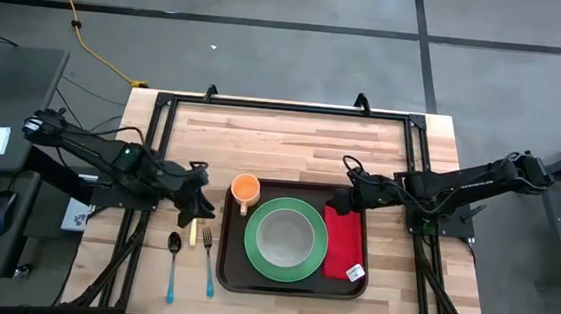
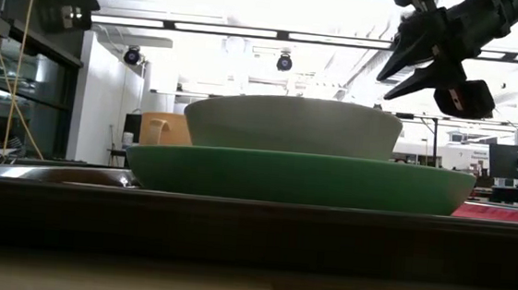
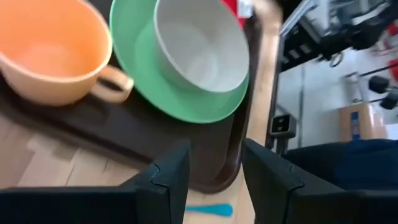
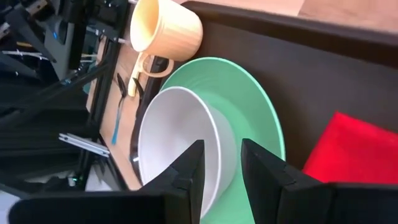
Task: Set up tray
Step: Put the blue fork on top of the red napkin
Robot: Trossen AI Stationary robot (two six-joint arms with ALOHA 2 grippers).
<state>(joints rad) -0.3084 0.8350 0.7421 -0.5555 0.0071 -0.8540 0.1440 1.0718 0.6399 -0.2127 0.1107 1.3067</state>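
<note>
The tray (image 1: 291,283) sits at the near middle of our worktop (image 1: 302,139), already carrying the plate (image 1: 286,240) with the bowl (image 1: 285,236) on it, the cup (image 1: 245,188) at its left rear corner and the napkin (image 1: 345,242) along its right side. What we judge is left is the cutlery: the spoon (image 1: 173,266) and fork (image 1: 208,262) lie on the wood just left of the tray. Our left gripper (image 1: 197,199) hovers above their heads, fingers parted and empty; our right gripper (image 1: 346,196) hangs over the napkin's rear end, fingers slightly apart, holding nothing. We should bring the left gripper down square across one handle, pinch low, and lift clear of the rim before setting it on the tray.
</note>
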